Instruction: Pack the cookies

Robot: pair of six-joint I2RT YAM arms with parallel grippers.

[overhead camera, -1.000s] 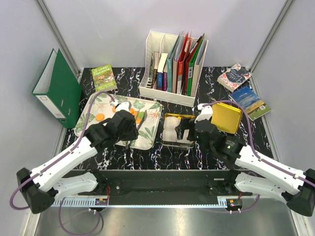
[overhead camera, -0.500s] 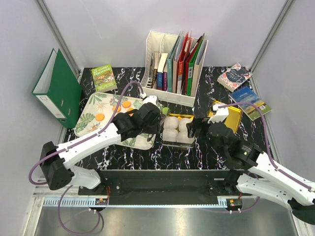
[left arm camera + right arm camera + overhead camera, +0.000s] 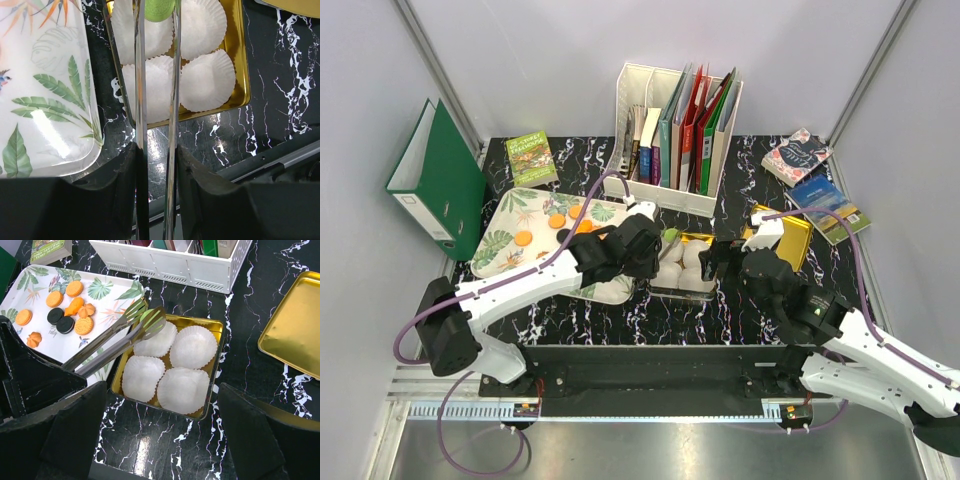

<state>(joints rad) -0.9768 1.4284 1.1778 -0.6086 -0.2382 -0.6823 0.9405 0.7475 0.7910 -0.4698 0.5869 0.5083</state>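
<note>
Left gripper [image 3: 156, 170] clamped on the tongs [image 3: 173, 100], green cookie [image 3: 159, 9] pinched at their far tips, over the paper cups [image 3: 207, 80] in the tin [image 3: 243, 60]. I'd lower before easing off. Right gripper [image 3: 162, 395] gapes wide, empty.

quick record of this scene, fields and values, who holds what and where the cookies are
left end effector: closed on the tongs
tongs: tips pinch the green cookie over the far left part of the gold tin
right end effector: open, empty, by the tin's right side
gold tin: four white paper cups, no cookie seen in any
tray: holds orange cookies and two black cookies
gold lid: flat on the table, right of the tin
</note>
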